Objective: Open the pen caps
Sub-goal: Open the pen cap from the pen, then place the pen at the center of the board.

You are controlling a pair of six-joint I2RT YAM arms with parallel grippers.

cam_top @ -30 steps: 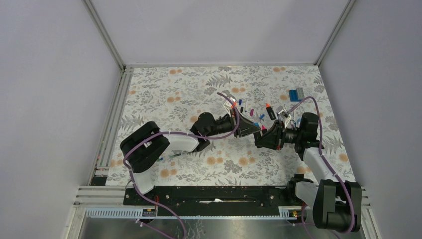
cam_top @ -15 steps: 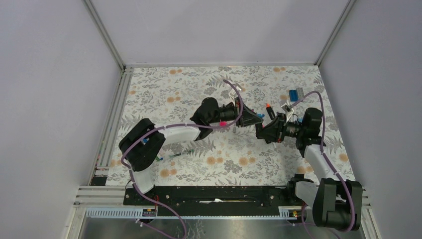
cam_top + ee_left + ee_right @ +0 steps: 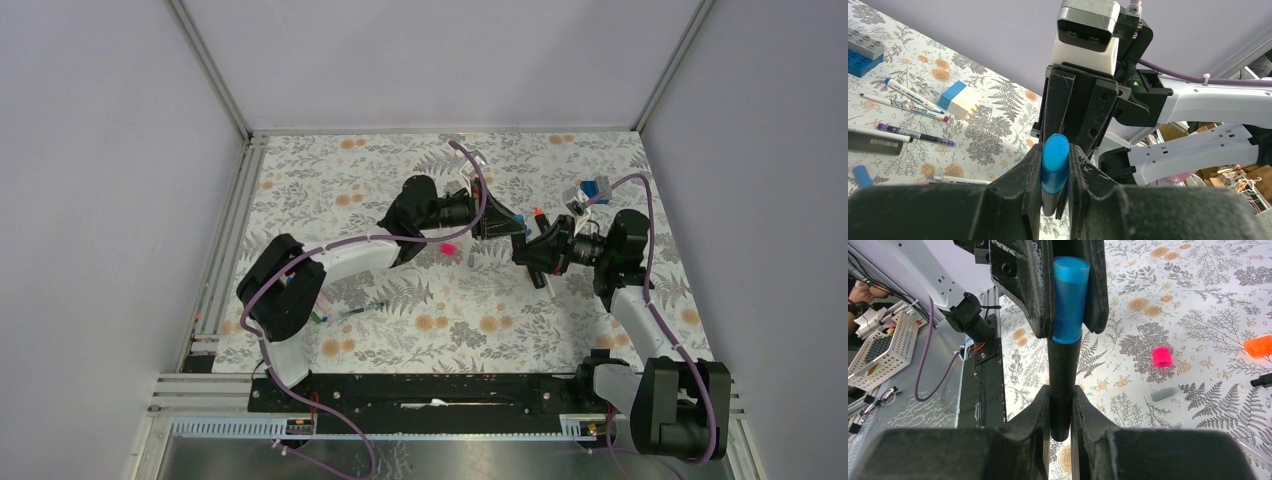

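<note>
Right wrist view gives the best look tbh. The blue pen cap (image 3: 1069,290) is squeezed between the two fingers of the left end effector (image 3: 1069,326), which comes in from the top of the shot. Straight below it, the black barrel (image 3: 1062,370) of the same marker is clamped in the right end effector (image 3: 1062,402). Both sets of fingers are closed down tight on the marker, with no slack that I can see. The cap sits right on the end of the barrel and there's no visible gap between them, so it's not off yet. The whole thing is held up in the air above the floral tabletop (image 3: 1198,290), roughly mid-table between the two arms in the top view.

Down on the tabletop there's a pink cap (image 3: 1161,357) lying loose, a small grey piece (image 3: 1164,394) just near it, and an orange cap (image 3: 1259,346) at the right edge of the shot.

Left wrist view shows the same pinch on the cap. Off to the left there's a blue-and-white block (image 3: 959,99), a few thin pens (image 3: 913,96) beside it, a loose blue cap (image 3: 862,176) and some blue and grey bricks (image 3: 863,50).
</note>
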